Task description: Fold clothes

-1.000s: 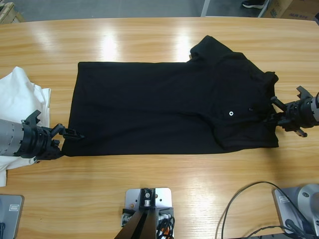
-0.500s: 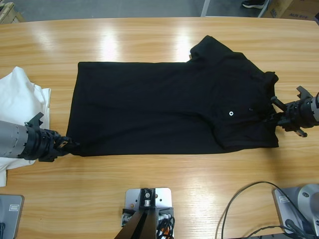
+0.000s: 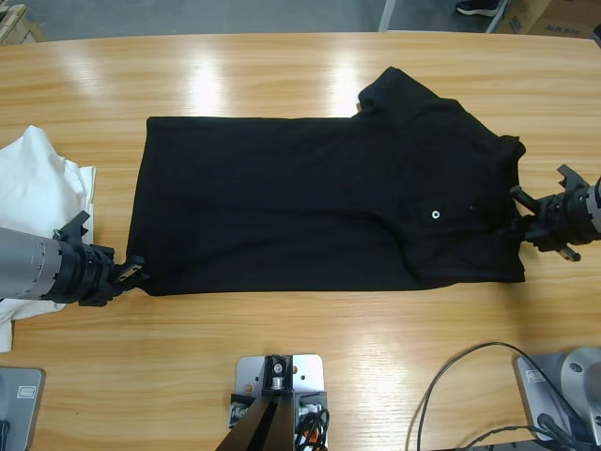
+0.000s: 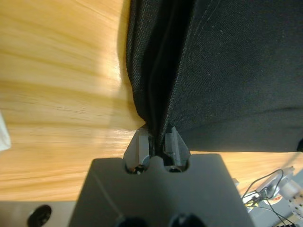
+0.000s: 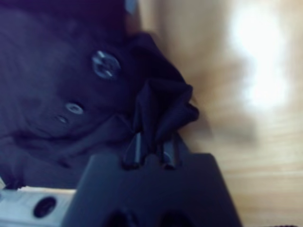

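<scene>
Right now your left gripper [image 3: 134, 270] and right gripper [image 3: 519, 210] each pinch the black polo [image 3: 319, 207], flat on the tabletop [image 3: 282, 75].

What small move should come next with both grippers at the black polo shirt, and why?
Probably lift both ends together. The left gripper is shut on the hem corner of the black buttoned polo shirt, the right gripper on its collar-end fabric, and the shirt lies flat along the wooden table, folded lengthwise.

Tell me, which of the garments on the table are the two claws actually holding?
The black polo shirt, spread flat across the middle. The left gripper pinches its bottom corner and the right gripper its collar end. The white clothes lie bunched and untouched at the table's edge.
</scene>
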Tool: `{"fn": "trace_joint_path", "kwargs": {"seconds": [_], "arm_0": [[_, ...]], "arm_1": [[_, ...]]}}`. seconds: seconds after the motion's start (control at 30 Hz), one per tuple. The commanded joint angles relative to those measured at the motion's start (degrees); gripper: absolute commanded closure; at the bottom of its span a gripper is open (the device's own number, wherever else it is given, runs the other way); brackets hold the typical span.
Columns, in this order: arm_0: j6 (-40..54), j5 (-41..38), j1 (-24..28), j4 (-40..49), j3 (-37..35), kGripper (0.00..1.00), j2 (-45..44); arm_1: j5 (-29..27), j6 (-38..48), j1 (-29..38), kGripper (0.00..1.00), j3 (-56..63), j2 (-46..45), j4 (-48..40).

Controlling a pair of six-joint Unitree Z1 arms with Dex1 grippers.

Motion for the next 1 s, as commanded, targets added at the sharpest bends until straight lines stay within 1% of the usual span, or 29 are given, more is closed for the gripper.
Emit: {"fn": "trace_joint_path", "kwargs": {"seconds": [0.03,0.2,0.3,0.37,0.43,0.5,0.57,0.67,0.73,0.77,0.8,0.83,0.87,0.9,0.93,0.97,1.0], "arm_0": [[-2.39,1.02,-0.78,9.56,1.66,1.0,-2.88],[-5.68,0.41,-4.82,13.14,1.17,1.0,-5.36],[-6.19,0.41,-5.33,15.25,1.14,1.0,-7.24],[-6.16,0.41,-5.33,15.76,1.22,1.0,-7.82],[-6.24,0.41,-5.39,15.67,1.21,1.0,-7.56],[-6.26,0.37,-5.72,15.71,1.31,1.0,-7.56],[-6.67,0.32,-6.53,15.92,1.93,1.0,-8.03],[-6.95,0.32,-6.81,15.92,2.53,1.0,-7.86],[-6.96,0.32,-6.81,15.69,2.0,1.0,-7.52],[-7.09,0.28,-6.81,15.64,1.7,1.0,-7.51],[-7.09,0.23,-6.81,15.5,1.42,1.0,-7.54],[-7.03,0.23,-6.79,15.29,1.38,0.921,-7.56],[-7.03,0.23,-6.81,15.08,1.03,0.382,-7.37],[-6.86,0.27,-6.81,14.72,0.15,0.205,-7.28],[-6.63,0.46,-6.81,14.71,-0.8,0.1,-7.38],[-6.6,0.71,-6.81,14.71,-1.47,0.044,-7.86],[-6.37,1.07,-6.81,14.74,-2.12,0.032,-8.95]], "arm_1": [[-2.66,-0.69,-0.91,1.0,-6.04,-5.67,15.91],[-3.54,-0.64,-0.91,1.0,-8.13,-6.55,21.21],[-3.68,-0.72,-0.91,1.0,-11.35,-8.23,29.5],[-4.29,-1.57,-0.91,1.0,-13.26,-8.87,32.77],[-4.4,-2.31,-0.91,1.0,-13.07,-8.22,32.42],[-4.17,-2.32,-0.91,1.0,-11.52,-7.18,29.34],[-2.01,-2.38,-0.91,1.0,-10.01,-5.51,25.53],[-1.44,-3.45,-0.91,1.0,-8.38,-3.28,20.99],[-1.87,-3.48,-0.91,1.0,-8.46,-1.87,20.77],[-2.69,-2.31,-0.91,0.904,-9.04,-1.29,22.14],[-3.64,-1.09,-0.9,0.351,-9.38,-1.08,23.37],[-4.41,-0.21,-0.83,0.018,-9.8,-1.64,24.33],[-4.96,0.05,-0.83,0.001,-10.61,-2.96,25.42],[-5.1,0.47,-0.83,0.0,-11.22,-4.33,26.37],[-5.21,0.68,-0.83,0.0,-12.05,-6.41,27.6],[-5.61,1.35,-0.67,0.0,-12.93,-8.39,29.36],[-6.08,1.95,-0.03,0.0,-14.11,-10.87,31.59]]}}
